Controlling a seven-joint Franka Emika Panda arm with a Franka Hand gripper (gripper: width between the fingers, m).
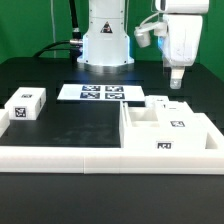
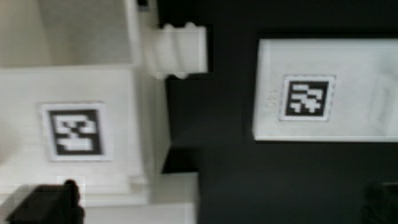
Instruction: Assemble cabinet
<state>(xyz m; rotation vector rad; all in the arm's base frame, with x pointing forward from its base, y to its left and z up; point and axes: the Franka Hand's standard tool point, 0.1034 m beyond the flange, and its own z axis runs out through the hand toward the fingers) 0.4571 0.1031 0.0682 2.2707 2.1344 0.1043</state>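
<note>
The cabinet [image 1: 165, 133], a white boxy body with a hollow compartment and black-and-white tags, stands at the front of the exterior view's right. My gripper [image 1: 176, 82] hangs above its back right corner, apart from it. In the wrist view the gripper [image 2: 214, 206] is open and empty, with one dark fingertip [image 2: 43, 205] at each side edge. Below it lie a white tagged part [image 2: 75, 130] with a ribbed peg [image 2: 178, 50] and a second white tagged panel [image 2: 311, 95], with a dark gap between them.
A small white tagged block [image 1: 27, 105] sits at the exterior view's left. The marker board [image 1: 100, 93] lies in front of the robot base [image 1: 105, 40]. A low white wall [image 1: 60, 156] runs across the table.
</note>
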